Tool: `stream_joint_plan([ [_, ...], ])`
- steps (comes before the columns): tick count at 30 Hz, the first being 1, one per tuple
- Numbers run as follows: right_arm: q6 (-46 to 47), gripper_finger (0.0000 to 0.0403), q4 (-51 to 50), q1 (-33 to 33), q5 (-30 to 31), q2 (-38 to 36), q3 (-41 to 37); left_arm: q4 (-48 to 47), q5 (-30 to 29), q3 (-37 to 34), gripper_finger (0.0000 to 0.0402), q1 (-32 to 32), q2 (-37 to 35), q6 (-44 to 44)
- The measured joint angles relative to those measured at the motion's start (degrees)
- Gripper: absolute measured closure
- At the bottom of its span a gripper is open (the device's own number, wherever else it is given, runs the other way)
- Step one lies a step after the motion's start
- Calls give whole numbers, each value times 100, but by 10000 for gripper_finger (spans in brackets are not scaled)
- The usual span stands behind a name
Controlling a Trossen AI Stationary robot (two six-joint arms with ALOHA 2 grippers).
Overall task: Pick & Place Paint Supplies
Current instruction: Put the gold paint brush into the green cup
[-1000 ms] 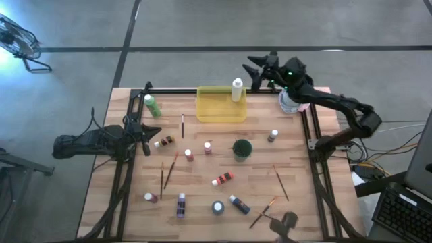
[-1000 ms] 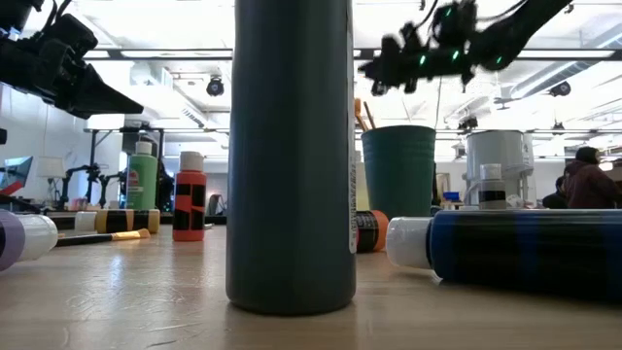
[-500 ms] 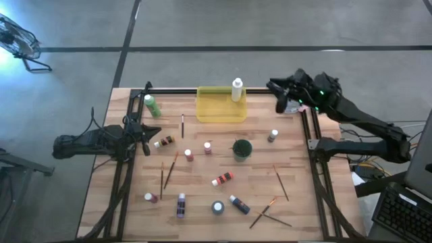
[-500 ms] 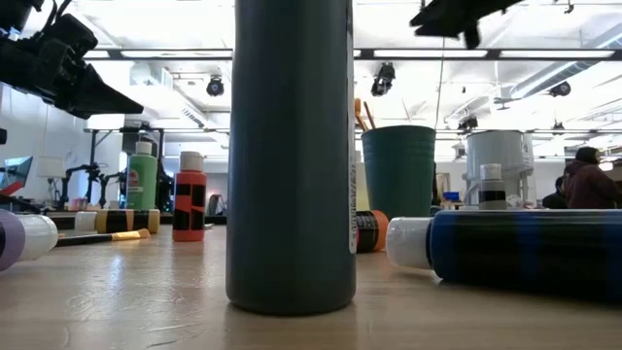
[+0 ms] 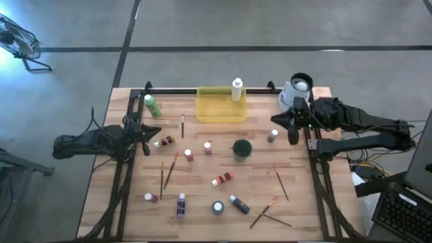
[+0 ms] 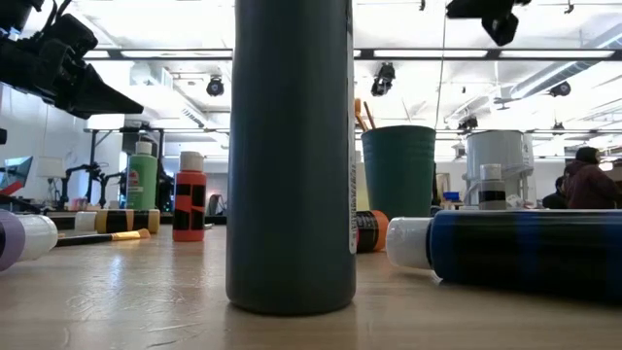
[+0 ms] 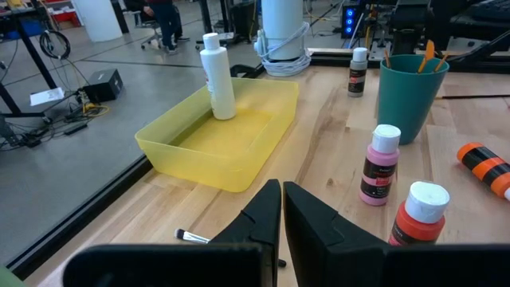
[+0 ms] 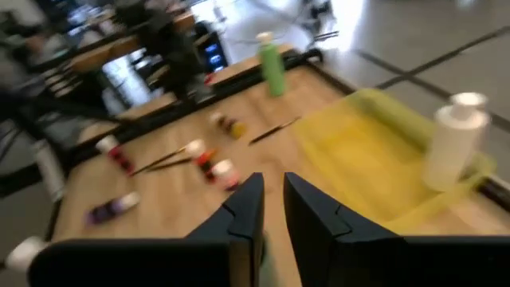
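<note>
Supplies lie scattered loose over the wooden table, nearly all of them not yet sorted. Nearest: a tall grey bottle standing upright, smooth and cylindrical, with a purple bottle left of it and a dark blue bottle lying on its side to the right. Two thin wooden brushes lie crossed near the right. Middle: an orange-and-black bottle lies down. A red bottle and a pink bottle stand upright, both white-capped. The dark green round cup holds orange brush handles, probably so the brushes stand sorted.

Left gripper waits at the left edge, fingers together, empty. Right gripper hovers high over the right edge just beside a small brown bottle. Its fingers are nearly together with nothing between them. I'd say it is between picks.

Far: a green bottle stands upright at far left. The translucent yellow tray is rectangular, glossy plastic with low walls. One white bottle stands in its far right corner, so the tray looks to be the drop spot for bottles.
</note>
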Motion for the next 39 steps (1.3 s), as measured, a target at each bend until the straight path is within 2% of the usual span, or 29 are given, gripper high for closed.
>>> stream_joint_plan([
  [6,493,386,-317,921,-22,-41,1,2,-2,0,378,2,-1,-1],
  [9,929,393,-430,1431,167,40,1,1,-2,0,378,2,0,0],
  [15,1700,394,-353,2678,1654,587,1,2,-1,0,378,0,1,0],
  [19,2200,394,-98,3268,2266,1206,1,0,0,0,378,2,1,0],
  [26,2808,394,438,3659,2390,2468,1,2,-2,0,378,0,-2,0],
  [31,3294,394,709,3844,2388,3046,3,2,-2,0,378,1,1,0],
  [35,3689,394,488,4029,2407,3509,239,2,-2,0,378,2,0,0],
  [39,3983,394,-409,4290,2497,4042,836,2,-2,0,378,1,-2,0],
])
